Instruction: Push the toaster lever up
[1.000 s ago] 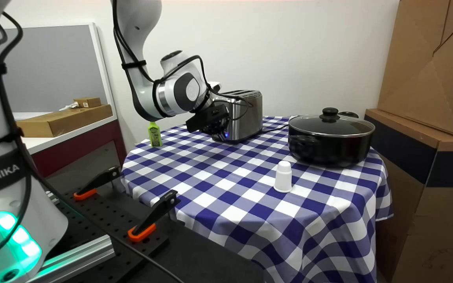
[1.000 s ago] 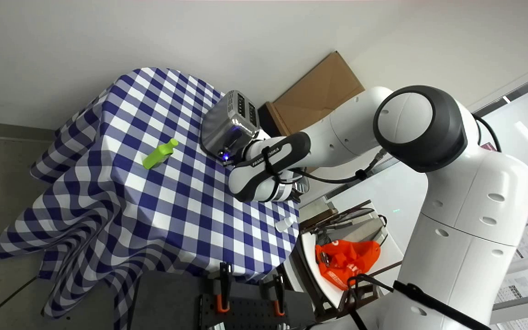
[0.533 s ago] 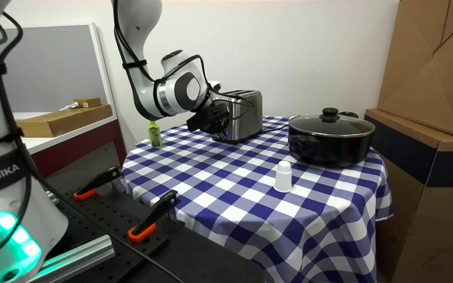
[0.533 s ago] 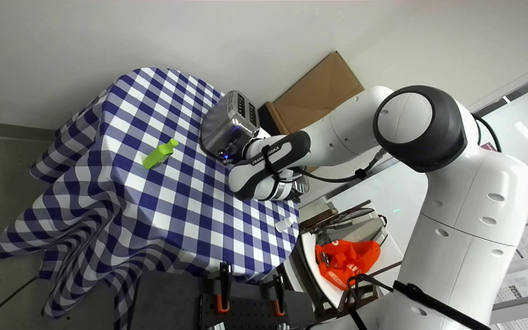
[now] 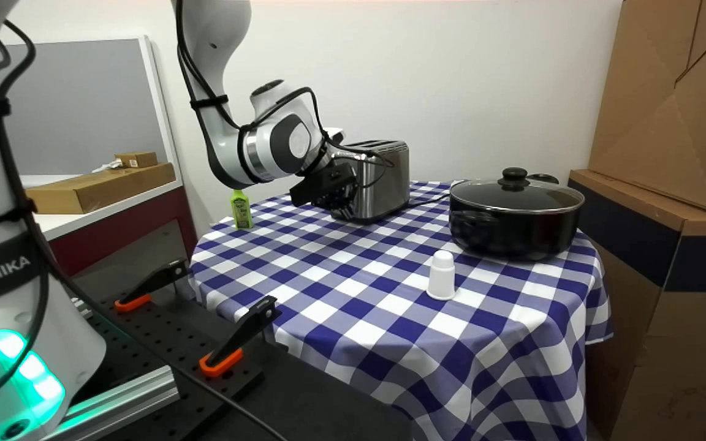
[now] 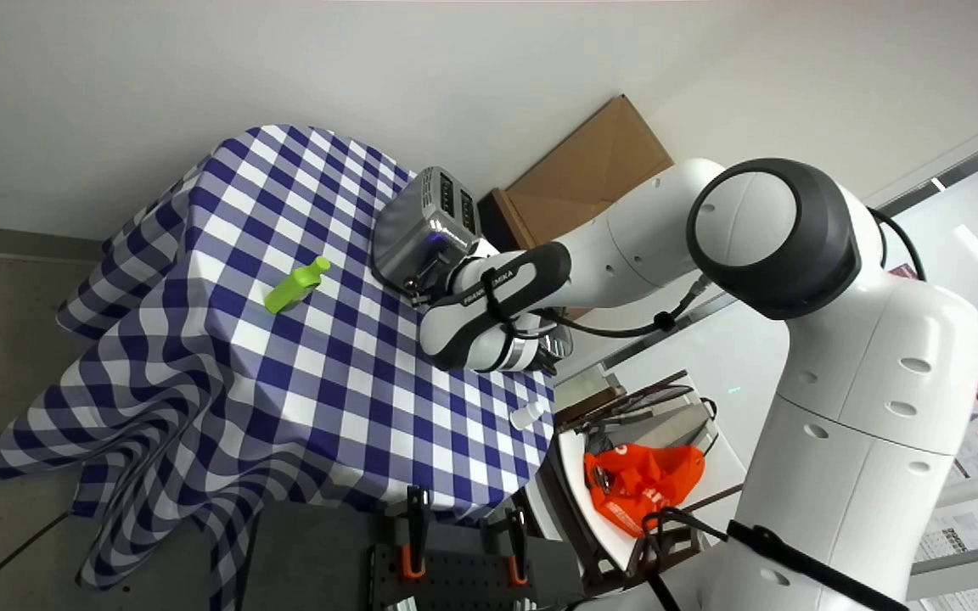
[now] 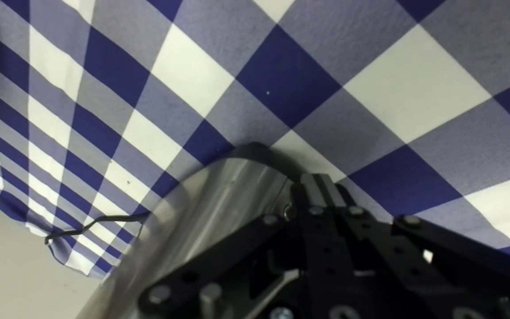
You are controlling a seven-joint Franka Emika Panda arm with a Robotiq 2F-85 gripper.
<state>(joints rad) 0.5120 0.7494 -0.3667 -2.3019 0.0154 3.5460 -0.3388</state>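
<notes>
The silver toaster [image 5: 388, 184] stands on the checked table; in an exterior view its slotted top and side [image 6: 404, 233] also show. In the wrist view its rounded metal body [image 7: 224, 199] lies left of my gripper [image 7: 318, 178]. The fingers are together with only a thin gap and hold nothing. The fingertips are low at the toaster's control end, close beside a small metal-rimmed round part [image 7: 287, 212]; whether they touch it I cannot tell. The gripper shows dark against the toaster in an exterior view [image 5: 345, 208]. The lever cannot be made out behind the gripper and arm.
A black pot with a glass lid [image 5: 512, 220] stands right of the toaster. A small white bottle [image 5: 442, 278] and a green bottle [image 5: 241, 211] stand on the checked cloth. The toaster cord [image 7: 100, 219] runs behind it. Clamps [image 5: 239, 337] sit at the robot's bench.
The blue light low on the toaster's control end, lit one second ago, no longer shows. The arm has shifted only very slightly; the gripper stays at the same end of the toaster.
</notes>
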